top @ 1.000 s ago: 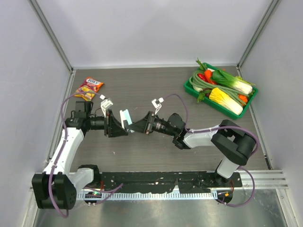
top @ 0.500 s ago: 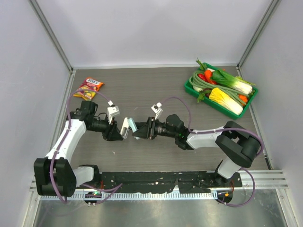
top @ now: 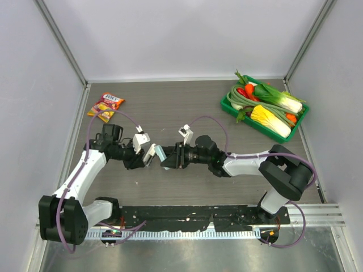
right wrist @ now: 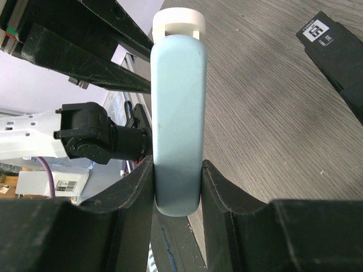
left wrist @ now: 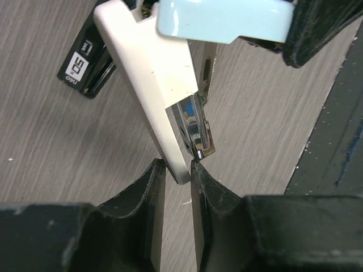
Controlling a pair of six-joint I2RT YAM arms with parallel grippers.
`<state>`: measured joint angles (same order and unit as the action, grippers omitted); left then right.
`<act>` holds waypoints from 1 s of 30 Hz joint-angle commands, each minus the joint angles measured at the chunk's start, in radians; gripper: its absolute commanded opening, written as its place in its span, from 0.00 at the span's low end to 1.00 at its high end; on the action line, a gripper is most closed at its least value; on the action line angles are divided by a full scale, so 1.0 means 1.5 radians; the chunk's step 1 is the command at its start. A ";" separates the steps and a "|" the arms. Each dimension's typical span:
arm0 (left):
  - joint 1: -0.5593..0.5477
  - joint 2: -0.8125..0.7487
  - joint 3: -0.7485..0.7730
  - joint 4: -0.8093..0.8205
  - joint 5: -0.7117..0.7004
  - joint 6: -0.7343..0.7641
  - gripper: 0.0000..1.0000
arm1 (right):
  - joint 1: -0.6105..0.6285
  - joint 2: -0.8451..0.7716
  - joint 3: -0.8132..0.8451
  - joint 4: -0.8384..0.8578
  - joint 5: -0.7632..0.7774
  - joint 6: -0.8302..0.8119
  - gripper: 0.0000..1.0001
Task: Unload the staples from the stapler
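The stapler (top: 155, 153) hangs between my two grippers above the middle of the table, opened up. My right gripper (top: 168, 158) is shut on its pale blue top (right wrist: 177, 113), which fills the gap between the fingers in the right wrist view (right wrist: 177, 190). My left gripper (top: 142, 157) is shut on the tip of the white base (left wrist: 150, 73). In the left wrist view (left wrist: 177, 170) the metal staple channel (left wrist: 195, 127) lies along the base, its end by the right finger. The blue top (left wrist: 221, 20) sits across the top of that view.
A green tray (top: 225, 105) of vegetables stands at the back right. A pink-and-yellow snack packet (top: 106, 105) lies at the back left. The black base rail (top: 187, 215) runs along the near edge. Grey walls close the left, right and back.
Both grippers moved nearer the front with the stapler held between them. The left wrist turned and its arm pulled in, and the grippers now stand further apart.
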<state>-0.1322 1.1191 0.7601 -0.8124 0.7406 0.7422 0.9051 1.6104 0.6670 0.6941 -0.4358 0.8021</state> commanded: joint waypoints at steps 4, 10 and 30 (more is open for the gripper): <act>-0.014 -0.016 0.003 0.109 -0.080 -0.012 0.00 | 0.006 0.009 0.028 -0.007 -0.062 -0.033 0.01; -0.017 -0.013 -0.009 0.155 -0.116 -0.033 0.00 | 0.007 0.001 0.042 -0.041 -0.070 -0.062 0.01; -0.017 0.002 -0.013 0.239 -0.196 -0.035 0.00 | 0.072 -0.026 0.071 -0.161 -0.024 -0.149 0.01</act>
<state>-0.1646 1.1172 0.6895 -0.5880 0.5041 0.6968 0.9390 1.6257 0.7197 0.5140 -0.3866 0.6865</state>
